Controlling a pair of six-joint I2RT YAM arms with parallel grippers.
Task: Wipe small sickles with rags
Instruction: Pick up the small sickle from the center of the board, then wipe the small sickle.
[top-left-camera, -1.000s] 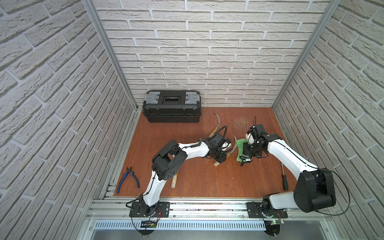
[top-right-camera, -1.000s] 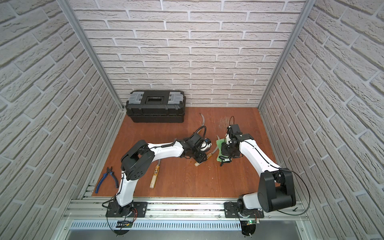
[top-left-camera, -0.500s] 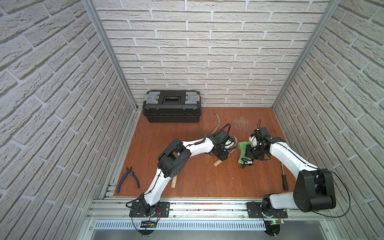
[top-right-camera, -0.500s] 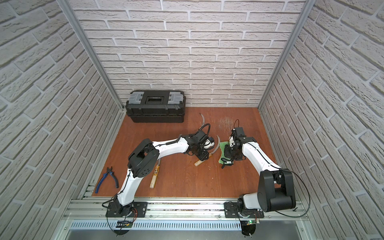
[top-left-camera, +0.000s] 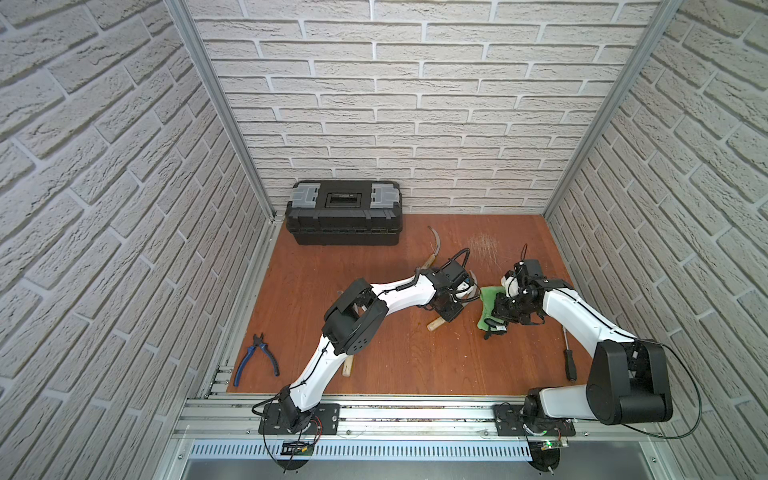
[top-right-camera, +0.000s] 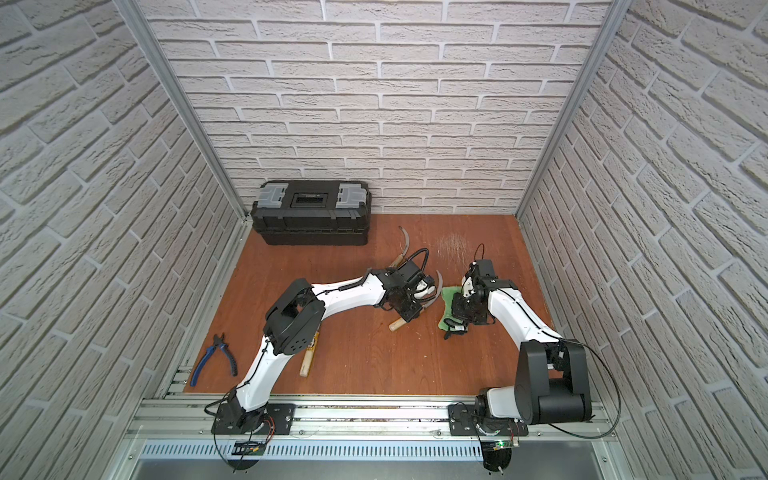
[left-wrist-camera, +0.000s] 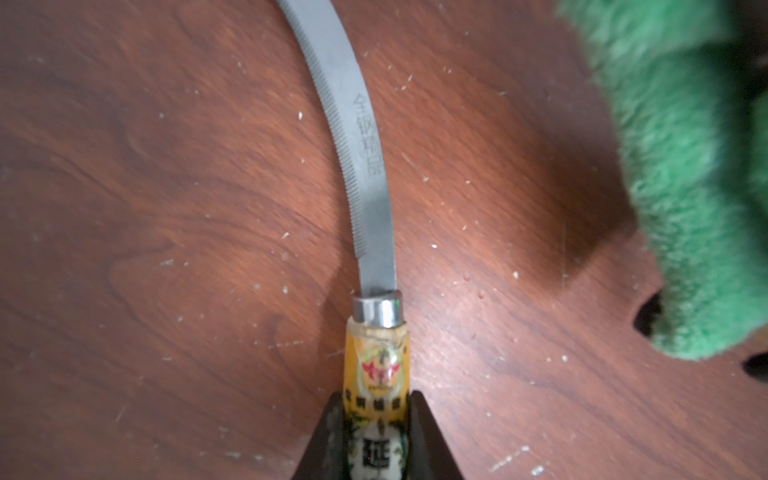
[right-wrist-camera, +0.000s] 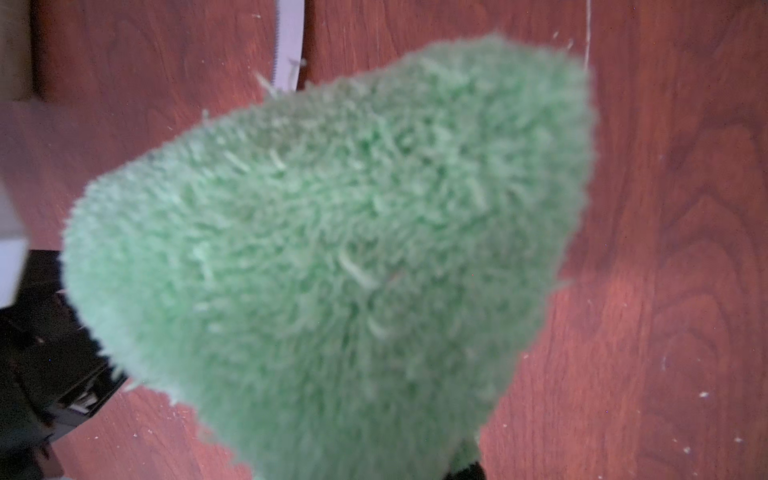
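Now clenches left jaws on labelled sickle (left-wrist-camera: 376, 365) handle, right jaws on green rag (right-wrist-camera: 332, 249); shows Chinese characters along blade (left-wrist-camera: 365, 166), with black toolbox (top-left-camera: 344, 218) shut.

Toolbox (top-left-camera: 344, 216): black w/ grey latches. Floor (top-left-camera: 386, 361) under it: red-brown wood grain, pale specks. Walls (top-left-camera: 415, 104) behind toolbox: off-white brick pattern, paler grout lines. Rag (top-left-camera: 487, 297), well apart from toolbox: bright green, fluffy (black strap at one end). Labelled sickle (left-wrist-camera: 368, 187): dull grey blade, fine-toothed edge, stamped chars. Its ferrule is shiny silver; handle label yellow-orange w/ red emblem, black chars on white. Second sickle (top-left-camera: 435, 245), near toolbox: grey-brown blade, pale handle. Third sickle (top-left-camera: 347, 366), far from toolbox: pale wood. Pliers (top-left-camera: 257, 351): blue handles, black jaws. Arms (top-left-camera: 403, 291): white, black joints.
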